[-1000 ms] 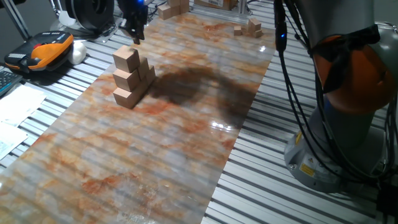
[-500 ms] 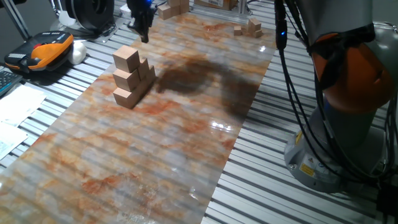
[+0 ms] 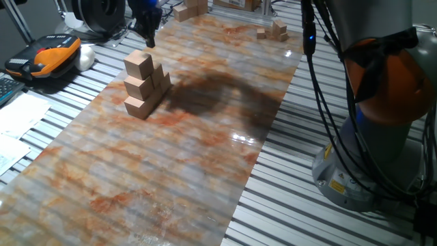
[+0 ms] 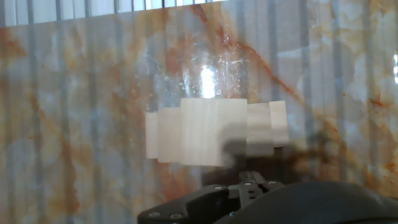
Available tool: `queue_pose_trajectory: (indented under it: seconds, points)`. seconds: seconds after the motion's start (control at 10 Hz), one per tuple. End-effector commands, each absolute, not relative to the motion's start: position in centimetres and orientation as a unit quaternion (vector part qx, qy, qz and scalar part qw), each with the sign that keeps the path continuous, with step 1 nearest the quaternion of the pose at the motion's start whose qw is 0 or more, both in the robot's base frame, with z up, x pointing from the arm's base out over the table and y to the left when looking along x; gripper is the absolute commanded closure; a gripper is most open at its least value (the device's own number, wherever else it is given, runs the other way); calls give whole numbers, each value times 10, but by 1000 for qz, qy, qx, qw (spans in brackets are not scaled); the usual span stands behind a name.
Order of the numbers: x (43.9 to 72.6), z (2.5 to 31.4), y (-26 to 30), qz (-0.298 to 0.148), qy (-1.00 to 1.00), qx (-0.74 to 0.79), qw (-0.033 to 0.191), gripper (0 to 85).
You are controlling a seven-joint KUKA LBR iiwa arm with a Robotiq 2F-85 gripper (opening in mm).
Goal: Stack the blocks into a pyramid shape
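- Blocks (image 3: 143, 85) are standing as a finished-looking pyramid, three tiers high, on the marbled tabletop (image 3: 171, 164) near its left edge.
- Gripper (image 3: 145, 31) is hovering above and behind the stack, carrying nothing; its jaws are standing shut.
- Judging the step as retreat, rising straight up is keeping the top cube safe.
- Hand view is showing the stepped stack (image 4: 214, 132) from above; fixed view is showing the tiers.

Orange-black device (image 3: 46, 56), papers (image 3: 17, 123), perhaps small wooden pieces (image 3: 273, 30).
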State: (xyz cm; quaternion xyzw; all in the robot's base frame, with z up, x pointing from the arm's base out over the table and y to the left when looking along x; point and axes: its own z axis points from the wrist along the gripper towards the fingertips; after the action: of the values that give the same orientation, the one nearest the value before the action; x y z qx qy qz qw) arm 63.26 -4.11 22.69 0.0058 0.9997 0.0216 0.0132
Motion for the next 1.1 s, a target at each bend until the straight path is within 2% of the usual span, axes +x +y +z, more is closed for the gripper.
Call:
queue_pose_trajectory:
  seconds: [0.0, 1.0]
  points:
    - [631, 227, -42, 23, 1000, 4, 13, 850]
    - [631, 226, -33, -2, 1000, -3, 12, 850]
